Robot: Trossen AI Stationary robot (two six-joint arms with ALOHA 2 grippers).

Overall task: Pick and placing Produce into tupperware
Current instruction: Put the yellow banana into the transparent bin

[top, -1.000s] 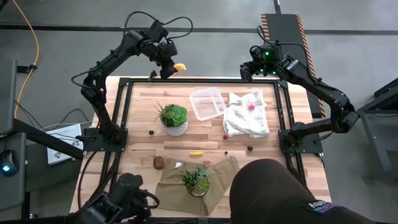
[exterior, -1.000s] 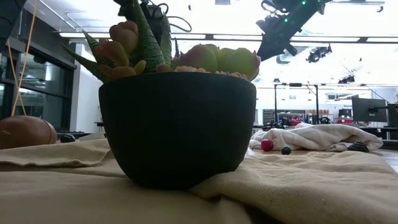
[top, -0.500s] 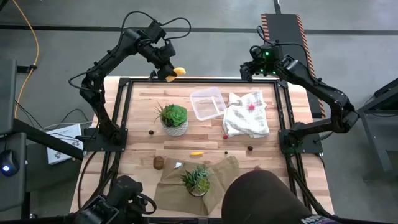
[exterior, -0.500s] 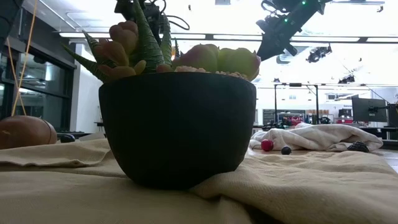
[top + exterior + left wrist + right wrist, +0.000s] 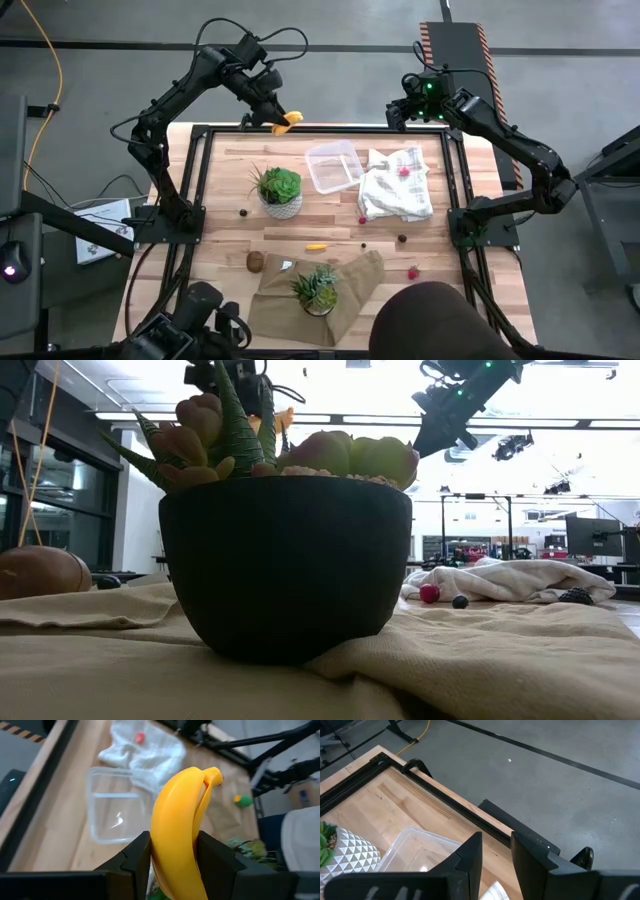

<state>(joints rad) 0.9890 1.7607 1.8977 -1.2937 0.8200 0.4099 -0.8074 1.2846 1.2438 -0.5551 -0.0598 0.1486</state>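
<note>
Grey concrete floor around a wooden bench point(image 5: 230, 190) framed in black rails. Left gripper point(image 5: 281, 122) raised over the bench's far edge toward the left corner, jaws clamped on a yellow toy banana point(image 5: 179, 845), also seen at point(image 5: 287, 121). Right gripper point(image 5: 402, 112) held above the far edge toward the right corner, jaws narrowly parted and holding nothing, dark fingers point(image 5: 470, 857) framing bare floor and rail.

Clear tupperware point(image 5: 334, 166) near the middle of the far edge, nothing seen inside. White cloth point(image 5: 397, 186) crumpled just beside it toward the right edge, one red berry point(image 5: 404, 171) lying on the cloth. Green succulent in a white patterned pot point(image 5: 280, 191) toward the left of the tupperware.

Across the bench's middle: tiny dark piece point(image 5: 243, 212) near the left edge, second red berry point(image 5: 362, 220) at the cloth's near corner, small yellow oblong piece point(image 5: 316, 246), tiny dark piece point(image 5: 364, 244), dark round piece point(image 5: 401, 239). Brown ball point(image 5: 255, 262) beside a tan cloth point(image 5: 355, 280) at the near edge; dark-potted succulent point(image 5: 318, 290) on that cloth. Third red berry point(image 5: 412, 271) toward the near right corner. Person's dark head point(image 5: 440, 325) at the near edge.
</note>
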